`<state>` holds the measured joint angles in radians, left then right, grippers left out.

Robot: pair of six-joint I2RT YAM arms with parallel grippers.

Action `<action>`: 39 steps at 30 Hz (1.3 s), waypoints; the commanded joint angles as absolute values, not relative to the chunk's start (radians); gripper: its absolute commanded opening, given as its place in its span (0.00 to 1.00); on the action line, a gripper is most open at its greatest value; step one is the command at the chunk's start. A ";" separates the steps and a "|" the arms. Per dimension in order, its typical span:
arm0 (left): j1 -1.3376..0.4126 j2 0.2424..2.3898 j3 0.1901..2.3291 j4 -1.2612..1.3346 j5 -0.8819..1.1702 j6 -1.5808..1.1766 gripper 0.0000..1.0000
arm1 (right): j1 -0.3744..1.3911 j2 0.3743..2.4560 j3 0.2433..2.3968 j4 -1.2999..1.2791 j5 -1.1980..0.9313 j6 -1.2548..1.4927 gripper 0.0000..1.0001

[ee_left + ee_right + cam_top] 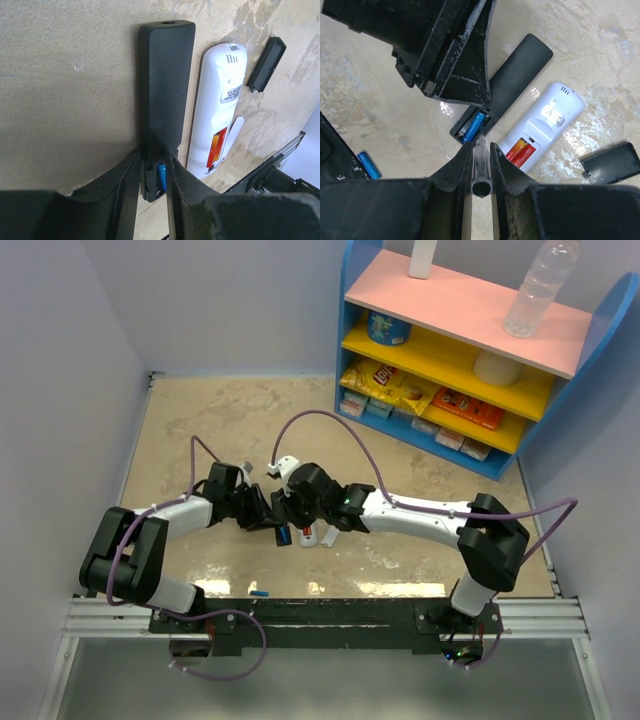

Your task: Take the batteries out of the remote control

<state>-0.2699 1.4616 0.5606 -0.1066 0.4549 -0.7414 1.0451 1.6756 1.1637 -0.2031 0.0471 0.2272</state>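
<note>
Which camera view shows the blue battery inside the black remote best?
The right wrist view: the blue battery lies exposed in the black remote, most of its length visible. The left wrist view shows only a blue sliver between the fingers of the left gripper. The top external view shows only a tiny blue spot.

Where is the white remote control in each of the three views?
Top external: white remote just below picture centre, mostly hidden.
Left wrist: white remote right of centre, back up.
Right wrist: white remote right of centre, orange-red batteries showing.
Shared landmark: the black remote with its blue battery, beside it.
</note>
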 commanded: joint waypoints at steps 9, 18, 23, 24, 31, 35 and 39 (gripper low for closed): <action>-0.281 1.491 0.519 -0.153 0.391 -0.724 0.30 | 0.977 1.599 0.956 -0.005 -0.063 0.317 0.00; -0.281 1.486 0.518 -0.149 0.402 -0.726 0.30 | 0.882 1.603 0.861 0.181 -0.291 0.367 0.00; -0.281 1.483 0.517 -0.152 0.400 -0.726 0.30 | 0.859 1.588 0.828 0.270 -0.311 0.416 0.00; -0.281 1.483 0.518 -0.150 0.402 -0.724 0.30 | 0.858 1.583 0.824 0.279 -0.311 0.419 0.00; -0.281 1.485 0.517 -0.150 0.407 -0.724 0.30 | 0.854 1.592 0.822 0.337 -0.302 0.443 0.00; -0.281 1.483 0.518 -0.152 0.407 -0.724 0.30 | 0.854 1.591 0.827 0.350 -0.302 0.448 0.00; -0.281 1.480 0.518 -0.152 0.407 -0.723 0.30 | 0.854 1.586 0.833 0.345 -0.301 0.448 0.00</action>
